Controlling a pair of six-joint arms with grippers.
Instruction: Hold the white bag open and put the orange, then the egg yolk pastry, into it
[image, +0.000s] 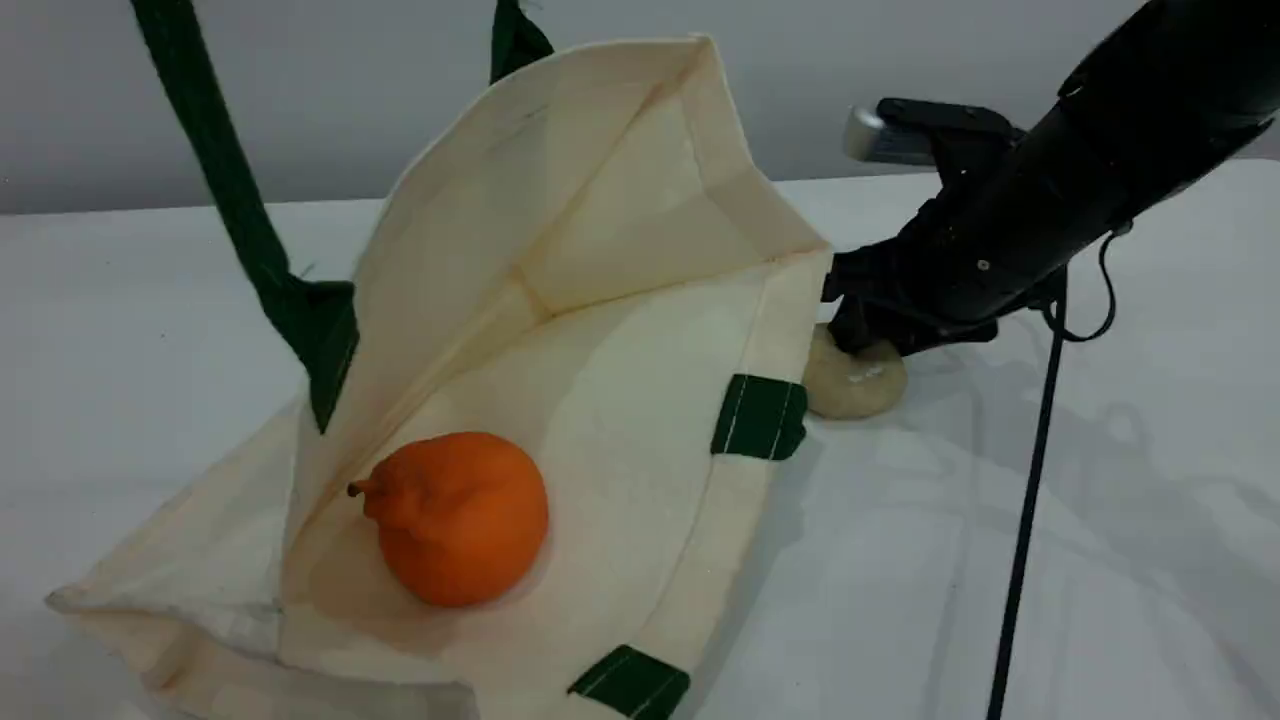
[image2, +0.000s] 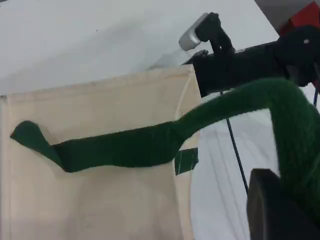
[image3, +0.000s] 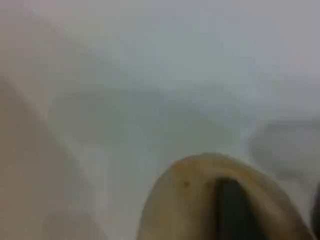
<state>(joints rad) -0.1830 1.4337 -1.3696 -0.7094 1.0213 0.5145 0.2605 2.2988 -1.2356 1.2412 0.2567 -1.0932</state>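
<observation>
The white bag (image: 620, 330) lies on its side with its mouth held wide, one dark green strap (image: 230, 190) pulled up out of the scene view. In the left wrist view that strap (image2: 125, 150) runs into my left gripper (image2: 290, 200), which is shut on it above the bag (image2: 100, 205). The orange (image: 458, 517) rests inside the bag on its lower wall. Just right of the bag's rim, the egg yolk pastry (image: 855, 380) sits on the table, and my right gripper (image: 858, 345) is down over it. In the right wrist view a dark fingertip (image3: 232, 210) presses against the pastry (image3: 180, 200).
The right arm (image: 1060, 190) slants in from the top right, and its thin black cable (image: 1025, 520) hangs down to the view's bottom edge. The white table (image: 1000, 620) stretches to the right and front of the bag. A grey wall stands behind.
</observation>
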